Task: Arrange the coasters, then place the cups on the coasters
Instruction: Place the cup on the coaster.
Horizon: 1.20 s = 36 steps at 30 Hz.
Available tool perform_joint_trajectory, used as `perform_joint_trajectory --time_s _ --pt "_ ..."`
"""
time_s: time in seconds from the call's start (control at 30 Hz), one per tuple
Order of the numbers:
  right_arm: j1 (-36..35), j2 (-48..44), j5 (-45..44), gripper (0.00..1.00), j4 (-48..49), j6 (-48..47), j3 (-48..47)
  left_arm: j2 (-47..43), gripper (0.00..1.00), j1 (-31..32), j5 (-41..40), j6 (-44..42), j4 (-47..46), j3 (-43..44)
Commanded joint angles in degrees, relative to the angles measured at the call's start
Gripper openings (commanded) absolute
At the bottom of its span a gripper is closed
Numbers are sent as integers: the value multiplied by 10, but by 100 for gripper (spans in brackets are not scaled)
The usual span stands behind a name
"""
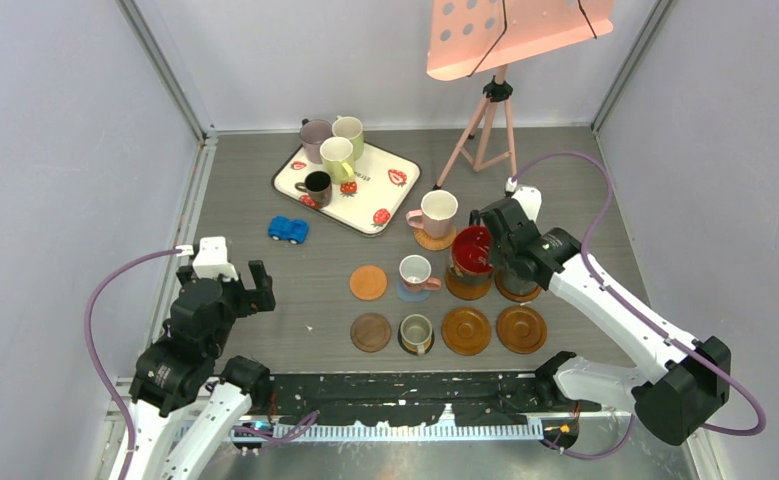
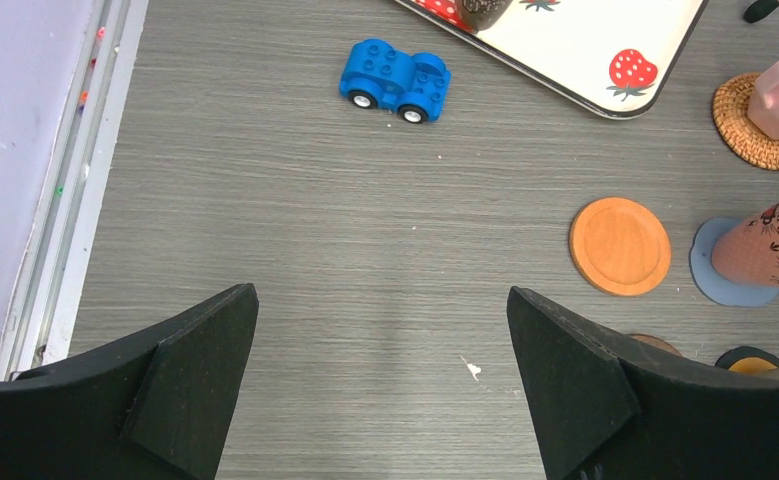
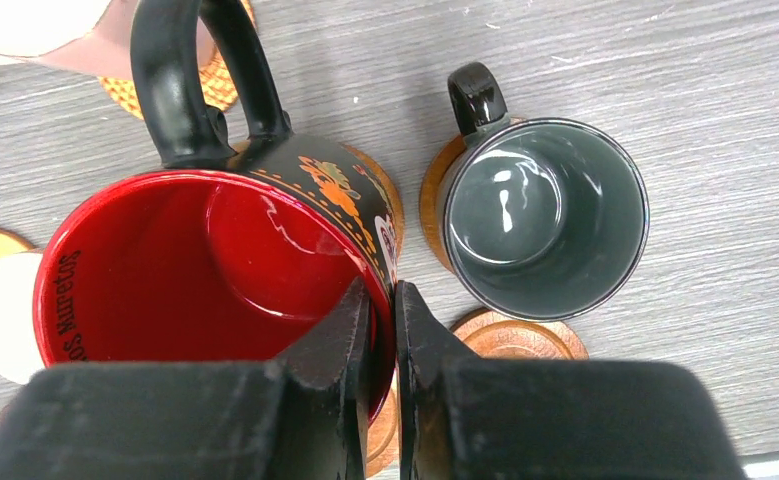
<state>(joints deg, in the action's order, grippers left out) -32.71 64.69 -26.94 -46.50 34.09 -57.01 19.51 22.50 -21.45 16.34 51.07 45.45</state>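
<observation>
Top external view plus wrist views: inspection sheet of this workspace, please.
Surface: grey wood-grain table.
Job's things: pink mug, printed mug, grey mug and grey-green mug sit on coasters; red-lined black mug gripped over a brown coaster; four more mugs on strawberry tray; four coasters bare.
Clutter: blue toy car.
Grippers: left gripper open, empty; right gripper shut on the red-lined mug's wall.
Cables: purple cables loop from both arms, clear of mugs.
Surroundings: pink perforated stand on tripod; plain walls.
</observation>
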Motion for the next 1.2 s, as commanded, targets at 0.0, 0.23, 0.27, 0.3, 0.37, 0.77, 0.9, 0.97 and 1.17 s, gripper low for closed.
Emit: perform_joint_trajectory --time_s 0.0,0.23,0.27,0.3,0.37,0.77,0.9,0.97,1.17 --pt "22 -20 9 5 108 13 12 2 100 3 -1 3 -22 -4" --pt "36 -9 32 5 135 11 35 3 100 3 1 4 -22 -5" --pt "37 -7 36 5 138 11 37 4 100 3 1 4 -22 -5" --pt "38 -7 40 5 139 12 38 4 99 3 2 5 -22 -5" --pt "39 -5 43 5 139 12 38 4 100 3 2 6 -22 -5" --pt "42 19 44 5 120 6 28 6 99 3 9 7 -22 -4" --pt "44 27 52 5 133 -2 30 7 100 3 8 7 -21 -4" --pt "45 32 53 5 131 -2 26 8 100 3 8 7 -21 -4" --pt "48 38 53 5 118 -7 16 8 100 3 8 7 -21 -4"
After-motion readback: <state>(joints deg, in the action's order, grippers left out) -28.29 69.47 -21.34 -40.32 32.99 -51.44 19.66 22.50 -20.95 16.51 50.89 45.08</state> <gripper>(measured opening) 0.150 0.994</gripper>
